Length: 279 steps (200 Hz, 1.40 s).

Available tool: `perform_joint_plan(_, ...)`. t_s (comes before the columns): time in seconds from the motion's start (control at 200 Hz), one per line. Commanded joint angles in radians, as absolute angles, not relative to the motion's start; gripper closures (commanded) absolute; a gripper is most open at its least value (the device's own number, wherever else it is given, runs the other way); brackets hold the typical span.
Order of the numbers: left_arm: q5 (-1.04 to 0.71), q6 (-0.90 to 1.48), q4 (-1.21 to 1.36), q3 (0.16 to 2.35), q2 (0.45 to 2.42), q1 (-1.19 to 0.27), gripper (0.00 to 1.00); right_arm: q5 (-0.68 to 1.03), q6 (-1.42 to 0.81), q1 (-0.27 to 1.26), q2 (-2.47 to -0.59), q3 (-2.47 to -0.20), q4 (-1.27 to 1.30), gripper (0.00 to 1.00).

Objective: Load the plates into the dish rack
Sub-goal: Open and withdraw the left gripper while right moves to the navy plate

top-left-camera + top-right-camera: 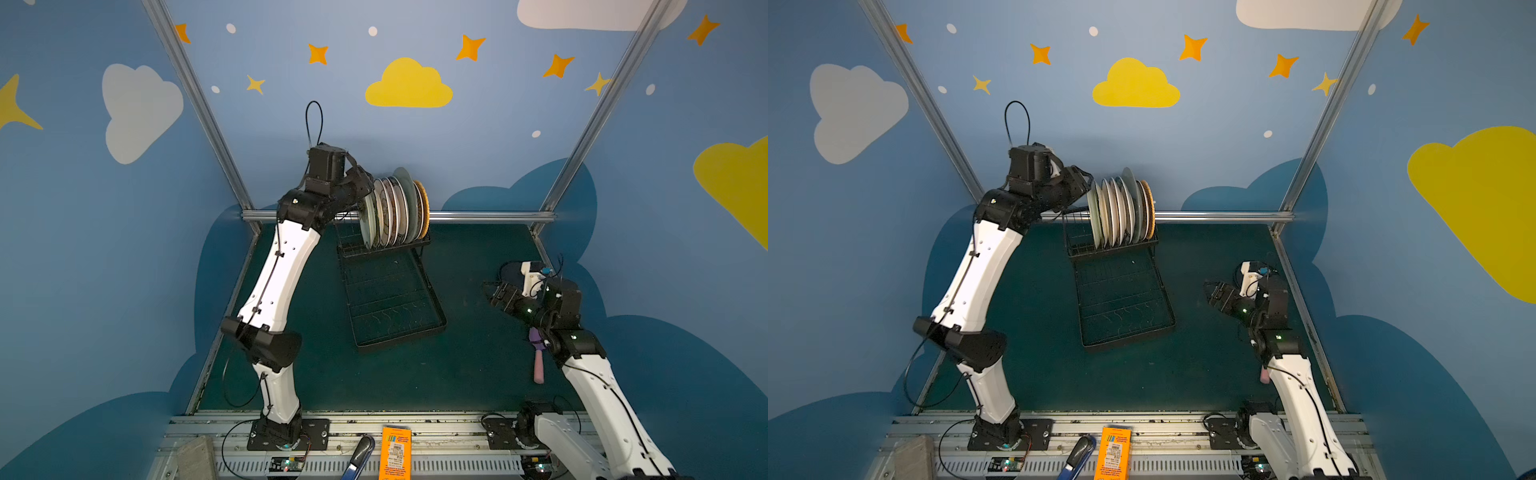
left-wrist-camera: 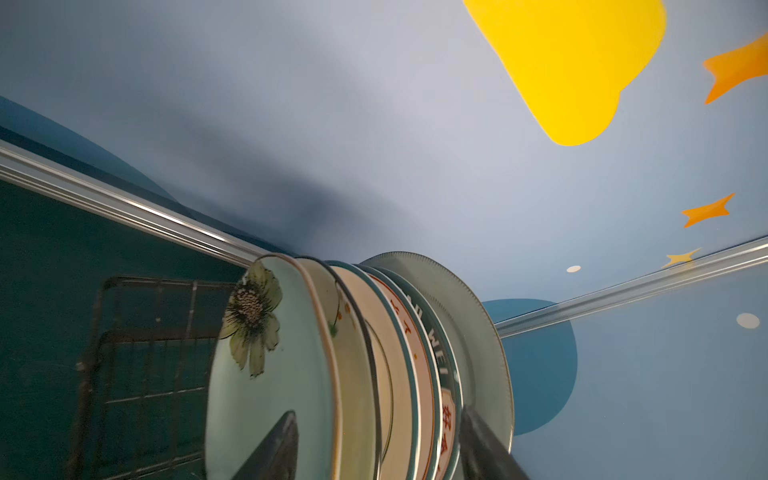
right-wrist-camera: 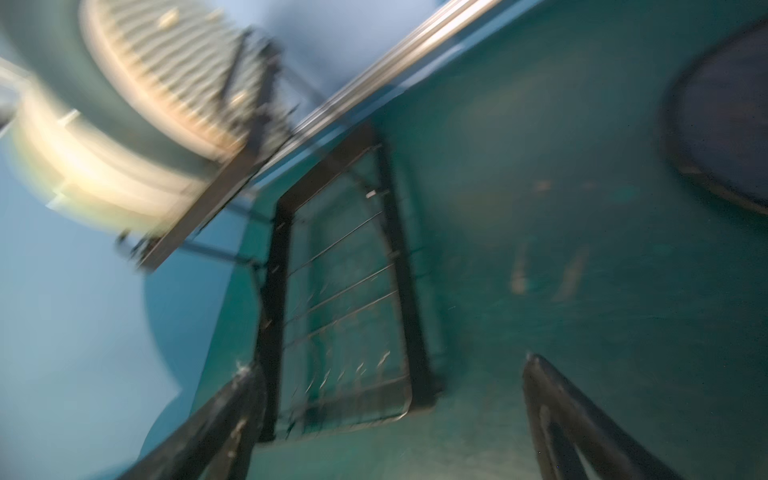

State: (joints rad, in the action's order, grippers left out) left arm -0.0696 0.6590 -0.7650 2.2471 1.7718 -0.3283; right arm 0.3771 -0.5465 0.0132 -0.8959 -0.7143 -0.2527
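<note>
**Item 1: dark navy plate** (image 1: 512, 271)
- Location: flat on the bench (image 1: 415, 386) at its right side, well apart from the dish rack (image 1: 386, 299). In a top view the right arm covers part of it.
- Look: round, dark and matte, with a thin raised rim. The right wrist view (image 3: 723, 116) shows only one blurred edge of it.
- Relation to your jaws: the right gripper (image 3: 390, 361) has its jaws wide apart with nothing between them. They point toward the rack's tray, not the plate. The plate lies off to one side of them, beside the gripper's body toward the back wall. You would probably need to turn the wrist toward it before closing.
- Axis: being round, it has no long axis. It lies flat, so the rim looks like the only place to grip.
- Nearer arm: the right arm, by far.

**Item 2: racked plates** (image 1: 395, 208)
- Location: about eight stand on edge in the raised slotted section at the back of the rack. The exact count cannot be read.
- Look: a pale green floral plate is nearest the left arm. After it come cream, orange-rimmed and lettered plates, then a larger grey-green one. An orange woven-look plate is at the far end.

**Item 3: left gripper** (image 2: 378, 411)
- Its jaws are apart, with nothing between them.
- You cannot tell whether either pad touches a plate.

**Item 4: pink-handled tool** (image 1: 539, 365)
- It lies on the bench beside the right arm and is not a plate.
</note>
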Motion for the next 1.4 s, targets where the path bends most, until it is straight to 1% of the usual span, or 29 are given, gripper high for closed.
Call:
perform_joint_plan(0.0,-0.102,0.614,-0.643,2.032,1.541,-0.305,0.27,0.291,-0.567,-0.074,-0.949,-0.727,-0.217,0.06)
perform_joint_plan(0.06,-0.140,0.616,-0.571,1.864,1.408,-0.283,0.21,0.242,-0.565,-0.117,-0.991,-0.716,-0.183,0.05)
perform_joint_plan(0.12,-0.203,0.622,-0.518,1.704,1.286,-0.251,0.16,0.259,-0.589,-0.180,-1.063,-0.723,-0.164,0.06)
perform_joint_plan(0.225,-0.403,0.630,-0.431,1.455,1.106,-0.191,0.08,0.230,-0.625,-0.274,-1.152,-0.722,-0.132,0.06)
perform_joint_plan(0.32,-0.570,0.585,-0.414,1.286,1.002,-0.172,0.01,0.189,-0.634,-0.328,-1.210,-0.704,-0.072,0.06)
perform_joint_plan(0.36,-0.638,0.560,-0.417,1.225,0.969,-0.170,0.00,0.182,-0.630,-0.344,-1.236,-0.703,-0.050,0.06)
perform_joint_plan(0.471,-0.738,0.573,-0.391,1.048,0.890,-0.170,0.00,0.174,-0.612,-0.396,-1.321,-0.719,-0.051,0.07)
perform_joint_plan(0.576,-0.803,0.626,-0.275,0.916,0.842,-0.169,0.00,0.261,-0.661,-0.460,-1.406,-0.736,-0.038,0.08)
perform_joint_plan(0.661,-0.808,0.657,-0.210,0.857,0.833,-0.170,0.00,0.356,-0.625,-0.493,-1.500,-0.828,-0.121,0.09)
perform_joint_plan(0.701,-0.810,0.669,-0.189,0.842,0.839,-0.170,0.00,0.393,-0.611,-0.497,-1.555,-0.867,-0.149,0.12)
perform_joint_plan(0.771,-0.816,0.698,-0.163,0.826,0.854,-0.172,0.00,0.456,-0.607,-0.509,-1.637,-0.909,-0.154,0.14)
perform_joint_plan(0.831,-0.814,0.709,-0.165,0.826,0.865,-0.173,0.00,0.499,-0.624,-0.522,-1.690,-0.908,-0.104,0.17)
perform_joint_plan(0.951,-0.809,0.713,-0.158,0.820,0.868,-0.172,0.00,0.530,-0.642,-0.529,-1.738,-0.897,-0.037,0.19)
perform_joint_plan(1.171,-0.783,0.705,-0.138,0.793,0.830,-0.172,0.00,0.586,-0.680,-0.536,-1.813,-0.955,-0.043,0.21)
perform_joint_plan(1.262,-0.772,0.695,-0.140,0.792,0.818,-0.172,0.00,0.606,-0.710,-0.529,-1.849,-0.962,-0.029,0.23)
perform_joint_plan(1.287,-0.768,0.692,-0.139,0.792,0.815,-0.172,0.00,0.610,-0.721,-0.528,-1.859,-0.960,-0.019,0.26)
perform_joint_plan(1.347,-0.761,0.686,-0.134,0.785,0.808,-0.171,0.00,0.618,-0.746,-0.527,-1.871,-0.955,0.003,0.34)
perform_joint_plan(1.392,-0.757,0.688,-0.126,0.776,0.803,-0.172,0.00,0.607,-0.761,-0.525,-1.873,-0.953,0.003,0.38)
